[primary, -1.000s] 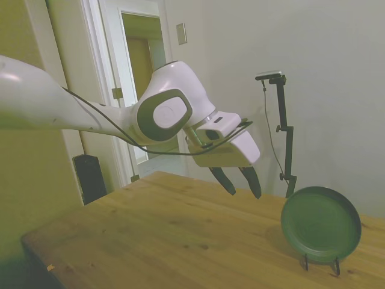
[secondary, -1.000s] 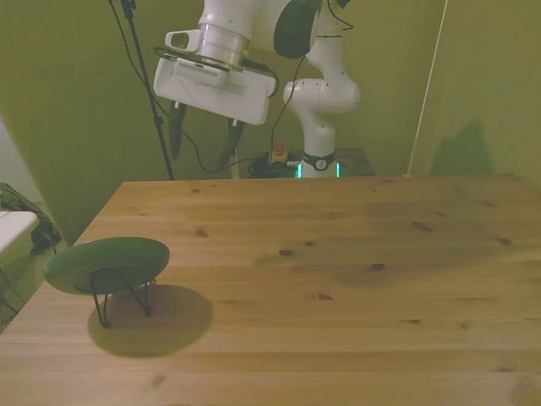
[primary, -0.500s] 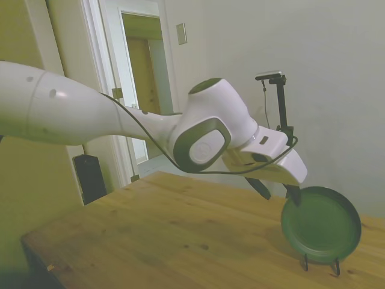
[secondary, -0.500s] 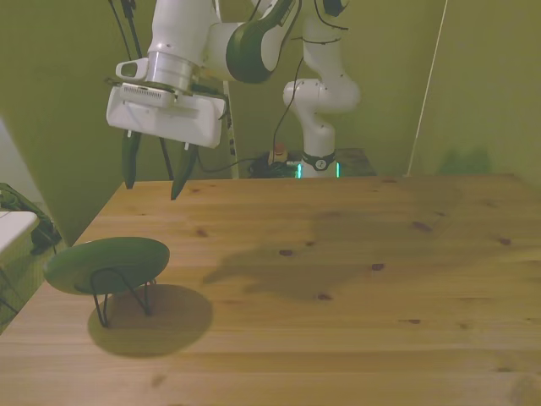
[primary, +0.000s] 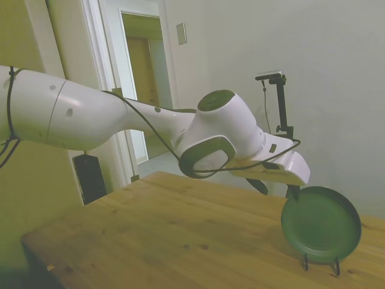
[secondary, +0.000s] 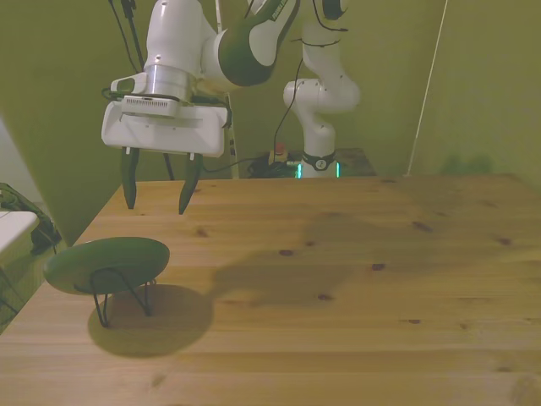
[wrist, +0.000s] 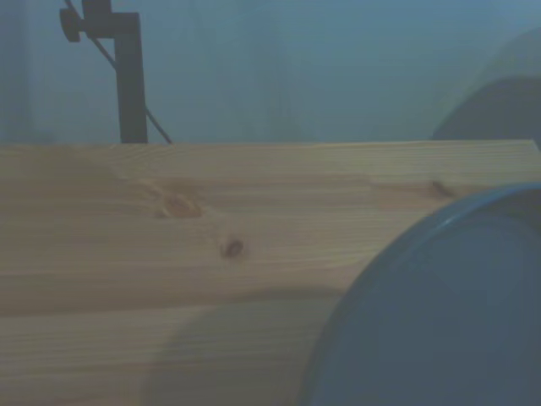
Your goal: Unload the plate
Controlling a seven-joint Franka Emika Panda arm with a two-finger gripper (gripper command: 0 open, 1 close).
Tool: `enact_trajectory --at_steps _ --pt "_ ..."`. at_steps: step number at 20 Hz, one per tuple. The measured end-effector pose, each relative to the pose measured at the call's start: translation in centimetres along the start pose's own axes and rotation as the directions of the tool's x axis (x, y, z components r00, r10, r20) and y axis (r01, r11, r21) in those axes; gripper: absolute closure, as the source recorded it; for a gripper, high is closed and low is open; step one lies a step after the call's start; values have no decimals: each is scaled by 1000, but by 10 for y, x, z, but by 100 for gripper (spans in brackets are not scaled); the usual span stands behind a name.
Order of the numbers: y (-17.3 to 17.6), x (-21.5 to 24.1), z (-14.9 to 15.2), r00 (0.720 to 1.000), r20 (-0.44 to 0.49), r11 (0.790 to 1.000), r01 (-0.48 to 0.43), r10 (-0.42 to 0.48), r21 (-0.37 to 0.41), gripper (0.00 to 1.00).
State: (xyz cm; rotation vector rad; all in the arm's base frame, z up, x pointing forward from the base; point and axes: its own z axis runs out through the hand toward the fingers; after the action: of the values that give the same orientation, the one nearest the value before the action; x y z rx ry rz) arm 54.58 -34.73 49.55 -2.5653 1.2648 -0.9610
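Plate: the dark green plate [primary: 321, 223] stands tilted on edge in a thin black wire stand [secondary: 117, 294], near the worktop's corner at the front view's left; its rim fills one side of the wrist view [wrist: 439, 313].
Stand: two wire feet [primary: 320, 264] rest on the wood, the plate leaning back in the cradle, untouched.
Tool: the tool [secondary: 157, 199] hangs above and behind the plate with its two dark fingers spread wide, pinching nothing.
Change: over the last second the arm swings from mid-worktop toward the plate, and the tool turns but still points down at a slant.
Meaning: the approach looks nearly lined up; the grasp on the rim is not yet made, so the unloading seems barely begun.
Count: one plate, one wire stand, one arm, one tool with two fingers.
Worktop: the wooden worktop [secondary: 355, 288] carries the arm's broad shadow.
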Motion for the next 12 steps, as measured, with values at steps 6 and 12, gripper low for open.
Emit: enact_trajectory --at_steps 6,12 --pt "15 6 14 999 -26 999 -30 30 18 0" --pt "6 19 45 999 -31 1000 -19 19 17 0"
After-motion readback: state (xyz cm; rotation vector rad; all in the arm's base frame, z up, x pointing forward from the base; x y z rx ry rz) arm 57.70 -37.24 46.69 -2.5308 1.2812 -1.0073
